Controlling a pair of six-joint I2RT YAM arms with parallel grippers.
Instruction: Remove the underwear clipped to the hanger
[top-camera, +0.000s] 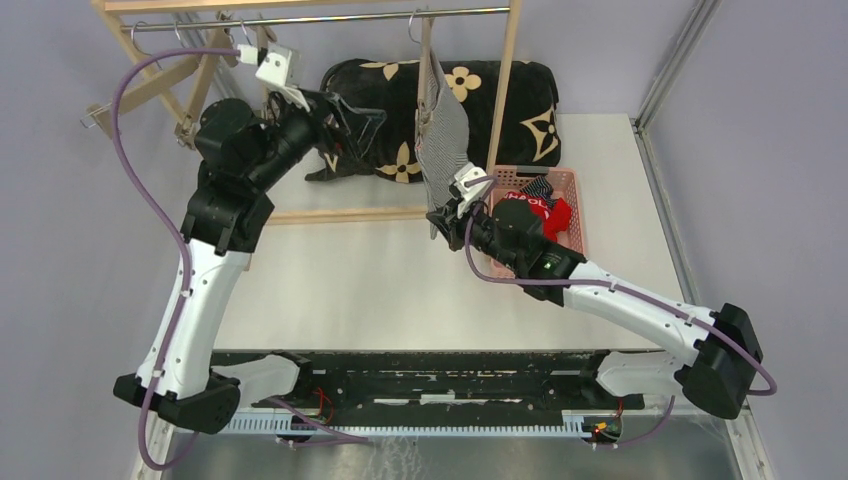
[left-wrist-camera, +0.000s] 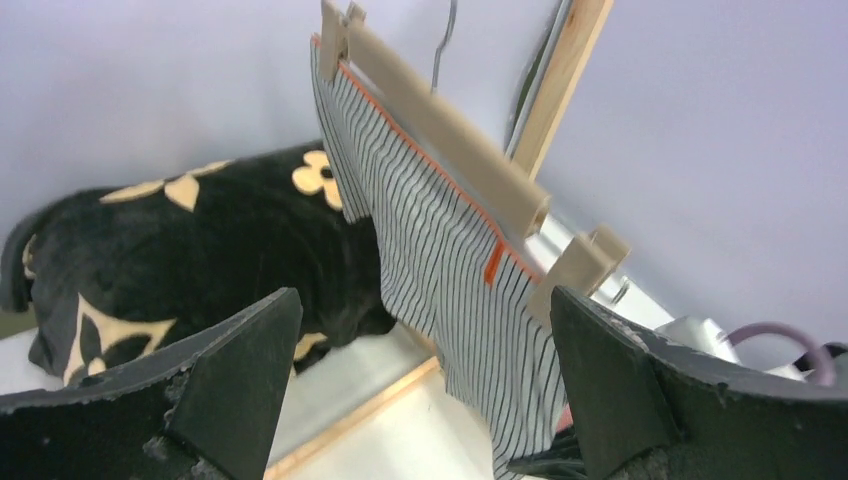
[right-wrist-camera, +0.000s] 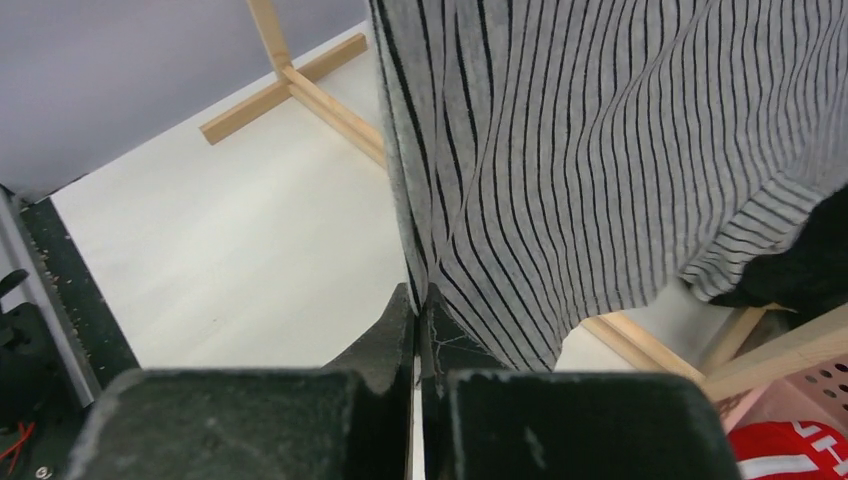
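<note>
The grey-and-white pinstriped underwear (top-camera: 441, 130) hangs clipped to a wooden hanger (left-wrist-camera: 445, 130) on the rack's rail; it also shows in the left wrist view (left-wrist-camera: 450, 270) and the right wrist view (right-wrist-camera: 590, 150). My right gripper (top-camera: 441, 218) is shut on its lower edge (right-wrist-camera: 418, 290). My left gripper (top-camera: 345, 125) is open and empty, raised left of the hanger, with the cloth beyond its fingers (left-wrist-camera: 240, 370). The red underwear (top-camera: 556, 212) and the dark navy striped one (top-camera: 537, 187) lie in the pink basket (top-camera: 572, 180).
A black floral cushion (top-camera: 500, 90) lies behind the wooden rack (top-camera: 505, 70). The rack's base bar (top-camera: 340, 214) crosses the table. Empty hangers (top-camera: 150, 85) hang at the left of the rail. A wall post stands at the right.
</note>
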